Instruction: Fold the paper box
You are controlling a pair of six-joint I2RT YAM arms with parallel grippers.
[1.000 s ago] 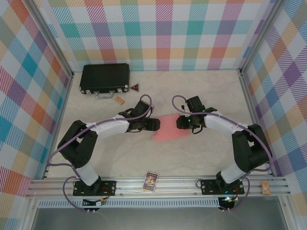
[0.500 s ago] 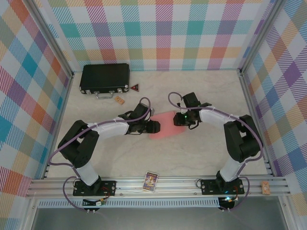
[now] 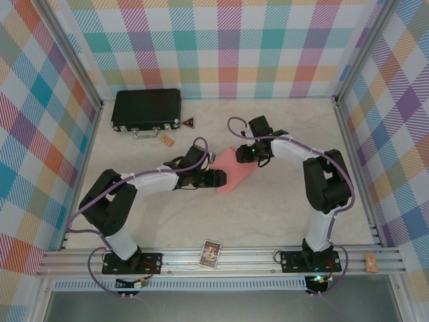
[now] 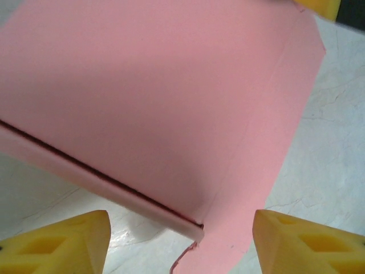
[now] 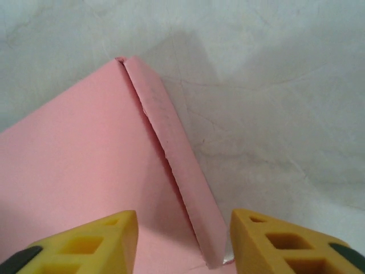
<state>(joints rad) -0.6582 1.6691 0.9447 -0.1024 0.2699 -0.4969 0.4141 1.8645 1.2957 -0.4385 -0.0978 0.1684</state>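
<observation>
Both open and empty, the left claw (image 4: 182, 245) should steady the box (image 3: 234, 171) while the right claw (image 5: 182, 240) nips the raised flap (image 5: 177, 165) and folds along the crease.

The left arm (image 3: 154, 178) and right arm (image 3: 295, 153) have black joints, white link shells and looping purple cables (image 3: 201, 142). The left gripper (image 4: 181, 228) and right gripper (image 5: 183, 228) carry yellow, hollow-celled wedge fingertips.
</observation>
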